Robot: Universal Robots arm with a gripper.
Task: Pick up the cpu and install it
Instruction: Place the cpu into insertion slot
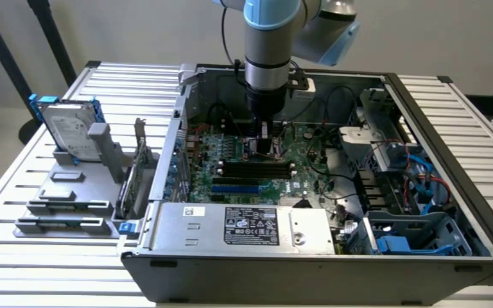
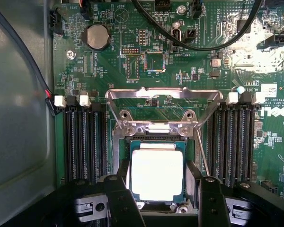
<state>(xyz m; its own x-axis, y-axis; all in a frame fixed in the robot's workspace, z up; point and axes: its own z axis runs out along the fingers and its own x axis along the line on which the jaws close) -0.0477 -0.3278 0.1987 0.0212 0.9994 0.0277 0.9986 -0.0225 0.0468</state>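
The cpu (image 2: 157,172), a small square chip with a dull silver top and a green rim, lies level in the black socket on the motherboard (image 2: 109,66). The socket's metal load plate (image 2: 163,94) is swung open beyond it. My gripper (image 2: 163,183) is down over the socket, with one black finger (image 2: 120,198) tight against each side of the chip, shut on it. In the exterior view the arm reaches straight down into the open computer case, and the gripper (image 1: 268,149) is at board level near the middle of the motherboard.
Black memory slots (image 2: 83,137) flank the socket on both sides. Black cables (image 2: 199,42) loop over the board. The power supply (image 1: 246,224) fills the front left part of the case. On the exterior view's left, a hard drive (image 1: 69,131) with blue rails stands in a grey holder (image 1: 67,205).
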